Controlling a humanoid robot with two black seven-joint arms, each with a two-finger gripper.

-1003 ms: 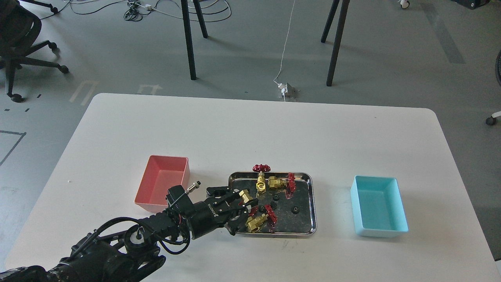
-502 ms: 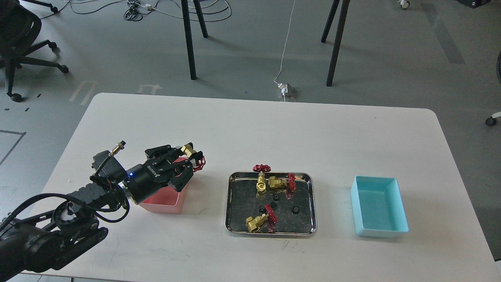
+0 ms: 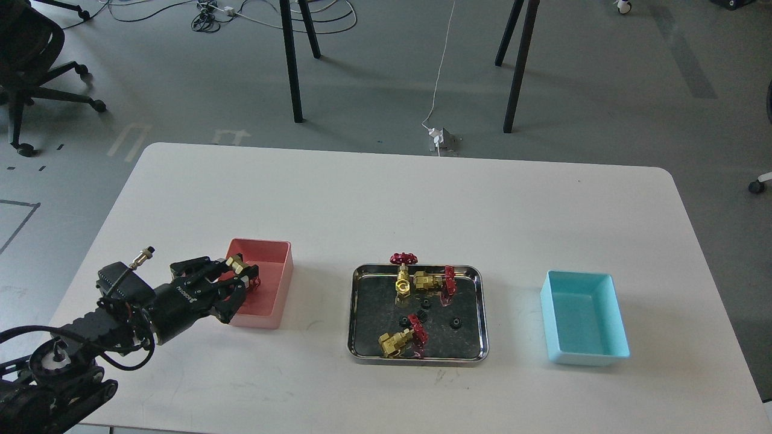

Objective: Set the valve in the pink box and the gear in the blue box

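Note:
My left gripper [image 3: 236, 276] is shut on a brass valve [image 3: 237, 264] with a red handwheel. It holds it low over the near left part of the pink box [image 3: 278, 283]. Three more valves lie in the steel tray [image 3: 479, 313]: one upright at the back [image 3: 402, 284], one beside it [image 3: 427, 279], one at the front [image 3: 393, 343]. Several tiny black gears [image 3: 456, 323] lie on the tray floor. The blue box [image 3: 584, 319] stands at the right with nothing in it. My right gripper is out of view.
The white table [image 3: 386, 199] carries the pink box at the left, the tray in the middle and the blue box at the right. My left arm [image 3: 78, 343] comes in low from the bottom left. Chair and table legs stand on the floor beyond.
My left gripper lifted one valve out of the tray, carried it left over the pink box and has now lowered it over the box's near left part.

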